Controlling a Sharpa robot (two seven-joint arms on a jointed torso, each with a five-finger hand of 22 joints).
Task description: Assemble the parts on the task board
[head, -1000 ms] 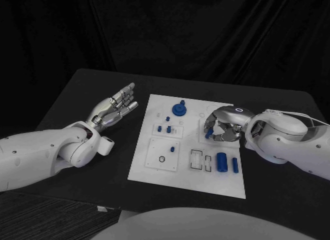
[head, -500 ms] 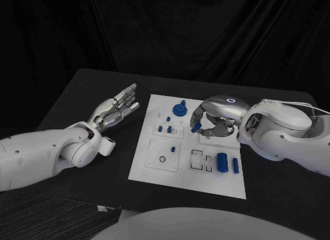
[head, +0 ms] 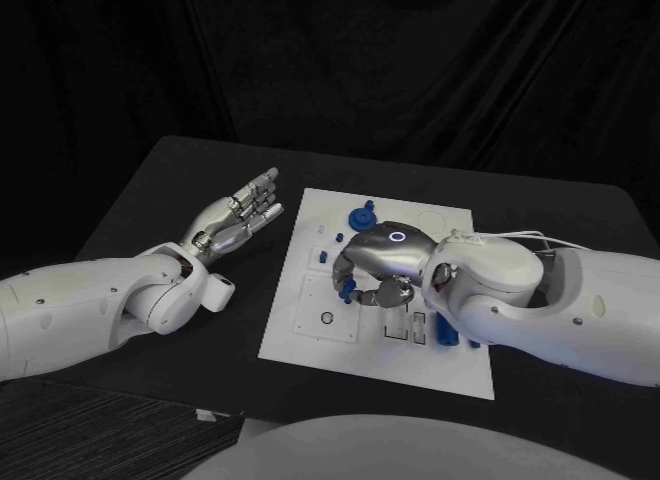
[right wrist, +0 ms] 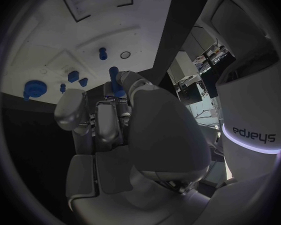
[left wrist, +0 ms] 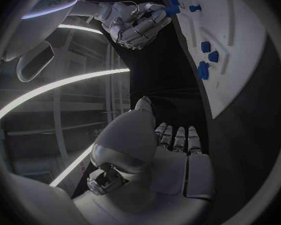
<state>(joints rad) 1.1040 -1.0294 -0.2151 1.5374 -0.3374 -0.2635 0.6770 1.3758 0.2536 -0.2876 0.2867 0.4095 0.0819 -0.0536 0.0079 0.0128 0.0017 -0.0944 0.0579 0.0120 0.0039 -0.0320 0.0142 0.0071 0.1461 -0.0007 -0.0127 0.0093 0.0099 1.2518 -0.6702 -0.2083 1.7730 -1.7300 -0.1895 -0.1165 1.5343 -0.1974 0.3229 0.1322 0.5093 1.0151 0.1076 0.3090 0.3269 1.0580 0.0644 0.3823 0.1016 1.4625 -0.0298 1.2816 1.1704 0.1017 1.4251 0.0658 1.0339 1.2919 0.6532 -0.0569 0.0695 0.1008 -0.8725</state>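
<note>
— How is the right hand (head: 376,272) placed?
— It is curled over the middle of the task board (head: 453,365), and a blue part (right wrist: 114,78) is pinched in its fingers above the plate.
— And the left hand (head: 239,216)?
— It is held flat with fingers stretched out, nothing in it, over the desk (head: 143,195) beside the board. More blue parts (head: 360,217) are seen on the board.
</note>
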